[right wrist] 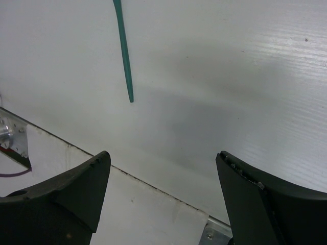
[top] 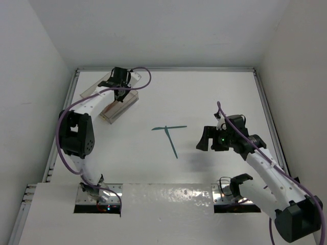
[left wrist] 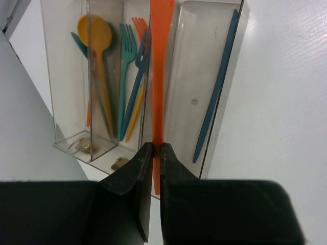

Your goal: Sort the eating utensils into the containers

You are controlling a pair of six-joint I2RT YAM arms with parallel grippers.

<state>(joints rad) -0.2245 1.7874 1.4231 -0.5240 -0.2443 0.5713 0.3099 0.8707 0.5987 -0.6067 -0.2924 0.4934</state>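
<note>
L pincer (left wrist: 154, 148) clenched on orange utensil (left wrist: 159, 76), head cut off, R pincer (right wrist: 162, 156) released

The clear tray (left wrist: 191, 61) stands at the far left of the table, with three long parallel compartments.
- Left compartment: a yellow spoon (left wrist: 97, 35) lies over a teal spoon (left wrist: 77, 42).
- Middle compartment: a teal fork (left wrist: 126, 41), a dark blue fork (left wrist: 142, 58) and an orange fork (left wrist: 139, 23).
- Right compartment: one dark blue knife (left wrist: 217, 87), along the outer wall.

A flat orange utensil (left wrist: 159, 76), its type not discernible, is pinched in the left gripper (left wrist: 157, 150) over the middle-right divider. Two teal utensils (top: 168, 127) (top: 172, 145) lie mid-table, forming a T.
</note>
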